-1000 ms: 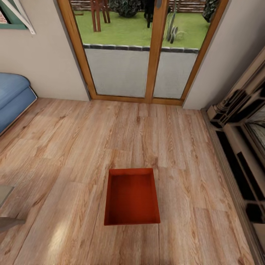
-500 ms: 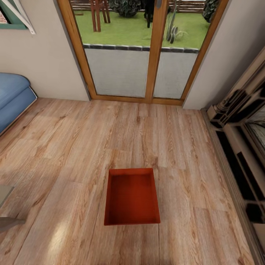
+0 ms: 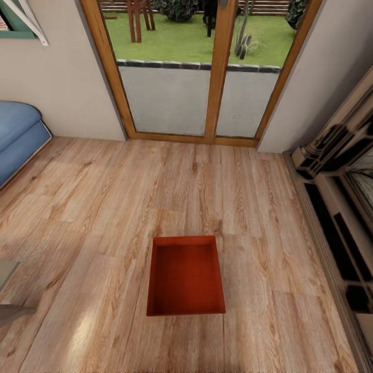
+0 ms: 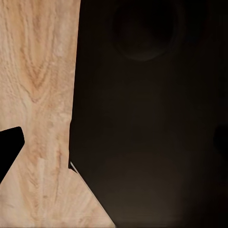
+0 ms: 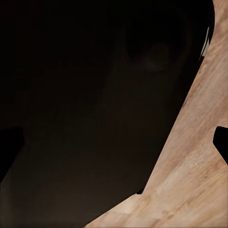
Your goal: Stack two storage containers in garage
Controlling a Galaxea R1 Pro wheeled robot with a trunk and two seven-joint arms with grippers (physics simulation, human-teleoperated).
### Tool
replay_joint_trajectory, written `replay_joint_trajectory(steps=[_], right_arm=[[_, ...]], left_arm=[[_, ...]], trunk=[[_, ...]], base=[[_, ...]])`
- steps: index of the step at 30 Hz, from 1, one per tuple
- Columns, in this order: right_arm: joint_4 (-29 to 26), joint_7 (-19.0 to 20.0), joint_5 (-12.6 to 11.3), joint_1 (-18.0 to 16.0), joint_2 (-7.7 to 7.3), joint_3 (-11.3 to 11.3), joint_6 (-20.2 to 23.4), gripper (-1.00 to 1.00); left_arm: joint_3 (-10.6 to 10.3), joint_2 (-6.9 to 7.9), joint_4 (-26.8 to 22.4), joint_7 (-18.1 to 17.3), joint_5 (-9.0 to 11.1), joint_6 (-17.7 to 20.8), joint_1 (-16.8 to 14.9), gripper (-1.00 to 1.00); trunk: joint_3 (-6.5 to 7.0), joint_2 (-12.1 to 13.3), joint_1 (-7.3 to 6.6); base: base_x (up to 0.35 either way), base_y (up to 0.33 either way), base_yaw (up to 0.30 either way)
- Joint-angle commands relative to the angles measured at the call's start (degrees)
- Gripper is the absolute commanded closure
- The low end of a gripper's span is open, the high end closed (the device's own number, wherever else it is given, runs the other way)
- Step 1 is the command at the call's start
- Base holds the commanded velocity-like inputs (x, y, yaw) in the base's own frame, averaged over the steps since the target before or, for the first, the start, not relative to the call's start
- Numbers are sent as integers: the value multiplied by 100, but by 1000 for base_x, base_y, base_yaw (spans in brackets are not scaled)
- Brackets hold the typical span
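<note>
Orange-red container [image 3: 186, 276] on wood-plank floor [image 3: 103, 207], glass doors [image 3: 197, 72] ahead, sofa [image 3: 18, 137] left, jaws' state unclear

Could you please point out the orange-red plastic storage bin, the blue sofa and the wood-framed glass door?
Orange-red rectangular plastic storage bin [image 3: 185, 277], head view, on its inner bottom.
Blue upholstered sofa [image 3: 15, 135], head view, on its end cushion.
Wood-framed glass door [image 3: 218, 72], head view, on its centre post.

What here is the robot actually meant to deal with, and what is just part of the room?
Part of the job:
- orange-red bin, open and empty, sitting on the wood floor

Just part of the room:
- blue sofa at the left
- glass doors onto the garden
- dark shelf unit along the right wall
</note>
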Motion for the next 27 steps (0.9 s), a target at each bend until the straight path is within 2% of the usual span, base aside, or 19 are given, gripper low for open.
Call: replay_joint_trajectory(steps=[1, 12, 27], right_arm=[[18, -3, -48, -5, 5, 48, -30, -100], [18, -1, -48, -5, 4, 48, -43, -100], [18, -6, -36, -5, 4, 48, -85, -100]], left_arm=[[-4, -1, -1, 15, 34, 6, -3, -100], [-6, -1, -1, 15, 34, 6, -3, -100], [-4, -17, -1, 15, 21, 6, -2, -100]], trunk=[[-11, -1, 0], [-111, -1, 0], [-120, -1, 0]], base=[[0, 0, 0], [0, 0, 0], [0, 0, 0]])
